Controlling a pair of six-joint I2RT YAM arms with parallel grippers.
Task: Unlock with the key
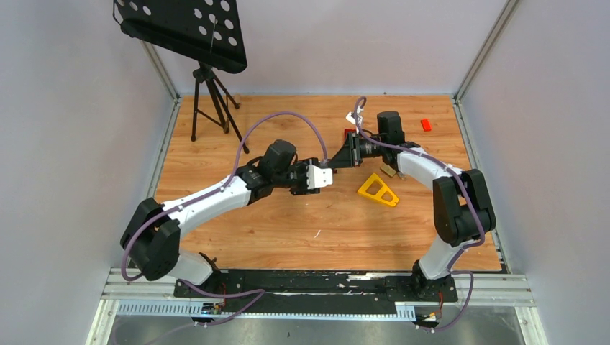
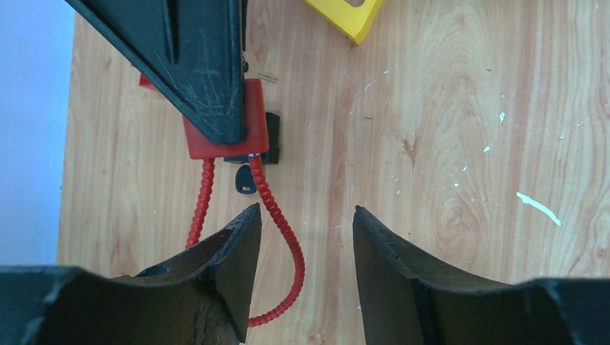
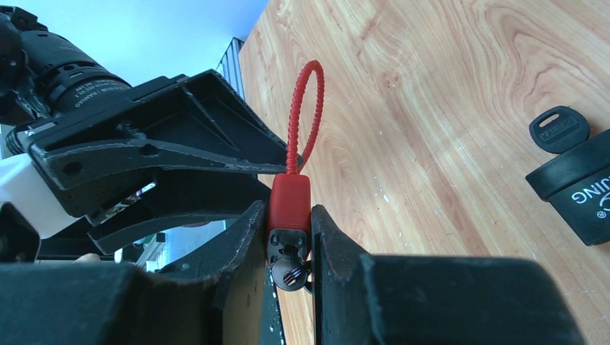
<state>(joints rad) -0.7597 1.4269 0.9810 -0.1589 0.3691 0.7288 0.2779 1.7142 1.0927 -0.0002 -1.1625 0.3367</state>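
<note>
From above, the right gripper [image 1: 354, 140] and left gripper [image 1: 342, 152] meet at the red cable lock [image 1: 349, 134].

At the left wrist, the fingers stand spread, with the lock's cable loop [image 2: 284, 230] beside one finger. A black key [image 2: 246, 180] lies on the wood beneath the lock.

At the right wrist, the fingers pinch the lock's body.

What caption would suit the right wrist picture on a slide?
A red cable padlock clamped in the right claw, the left claw beside its loop.
</note>
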